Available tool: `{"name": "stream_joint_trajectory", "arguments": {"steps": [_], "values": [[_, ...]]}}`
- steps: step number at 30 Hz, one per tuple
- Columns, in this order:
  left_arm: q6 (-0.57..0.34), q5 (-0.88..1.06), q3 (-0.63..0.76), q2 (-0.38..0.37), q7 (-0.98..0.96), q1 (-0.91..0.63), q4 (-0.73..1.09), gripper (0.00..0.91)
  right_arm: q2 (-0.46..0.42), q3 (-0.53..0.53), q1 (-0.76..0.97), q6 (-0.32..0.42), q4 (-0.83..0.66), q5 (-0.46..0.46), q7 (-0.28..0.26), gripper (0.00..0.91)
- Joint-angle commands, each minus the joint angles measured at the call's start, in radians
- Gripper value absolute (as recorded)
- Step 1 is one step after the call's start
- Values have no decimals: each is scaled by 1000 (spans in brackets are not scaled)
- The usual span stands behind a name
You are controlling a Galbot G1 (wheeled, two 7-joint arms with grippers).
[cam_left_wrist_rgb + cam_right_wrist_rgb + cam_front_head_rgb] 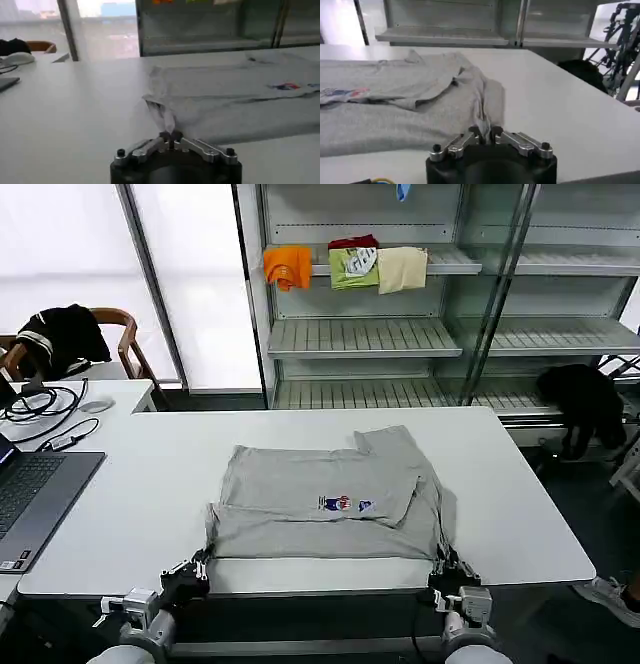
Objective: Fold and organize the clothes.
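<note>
- Left gripper (197, 569): at the near table (120, 514) edge, jaws closed on the shirt's (300, 529) near-left hem corner. In the left wrist view the cloth (162, 112) rises in a thin pinched ridge straight out of the closed fingertips (164, 135).
- Shirt: lies flat mid-table, beyond and between both sets of jaws, partly folded, chest print (345, 504) facing up.
- Right gripper (441, 566): at the near edge, jaws closed on the near-right hem corner; the cloth (482, 107) bunches into a narrow fold just ahead of the fingertips (496, 132).
- Risk, slip: each pinch appears to hold only a small amount of fabric. An abrupt lift could pull a corner free.
- Risk, skew: unequal travel of the two grippers would likely drag the hem crooked and wrinkle the fold.
- Risk, disturbance: lifting too low may drag the top layer and undo the existing fold.
</note>
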Motion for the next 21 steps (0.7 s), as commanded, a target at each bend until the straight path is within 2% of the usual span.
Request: {"name": "stream_joint_trajectory", "arguments": {"steps": [1,9,13,21], "values": [[37,-11,-9,-11,-5,35,-140,907,-13,46,-29,5,82,34,0,907],[54,-57,-68,16,-14,-17,-165,907,-14,82,55,12,68,67,9,907],[72,-87,-90,78,-18,-142,-133,907,-14,93,187,43,8,100,-17,907],[88,-158,-13,178,5,-413,62,907,-1,64,471,15,-195,127,-29,907]]}}
